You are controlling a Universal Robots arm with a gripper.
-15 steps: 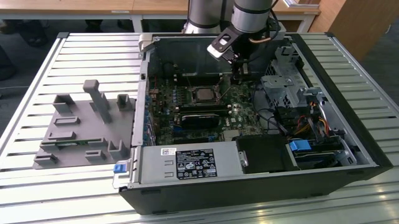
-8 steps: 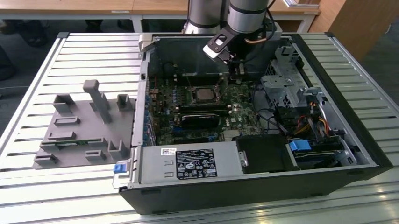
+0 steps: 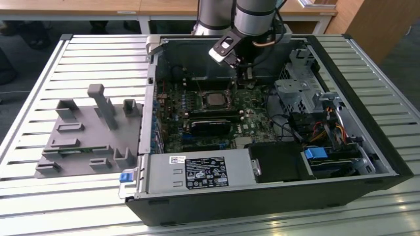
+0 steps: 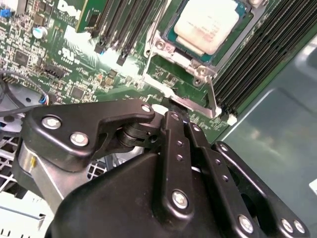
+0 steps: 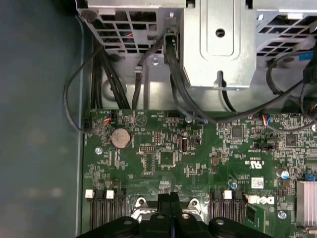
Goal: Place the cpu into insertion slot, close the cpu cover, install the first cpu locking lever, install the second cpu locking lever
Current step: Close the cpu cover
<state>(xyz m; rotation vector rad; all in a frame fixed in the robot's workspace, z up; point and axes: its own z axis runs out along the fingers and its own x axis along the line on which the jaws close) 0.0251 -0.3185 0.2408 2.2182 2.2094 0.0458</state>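
The slatted worktop [image 3: 78,206] is being lit brightly by overhead light, and strong glare is being thrown off its near slats in the exterior view. The computer case [image 3: 262,201] interior is being left in shade. In the second wrist view, the cpu [image 4: 208,25] is being washed pale by reflection.

We see a slatted metal table [image 3: 98,54] carrying two things: an open black computer case [image 3: 262,201] and, at its nine o'clock in the exterior view, a grey moulded fixture [image 3: 78,142] lying flat.
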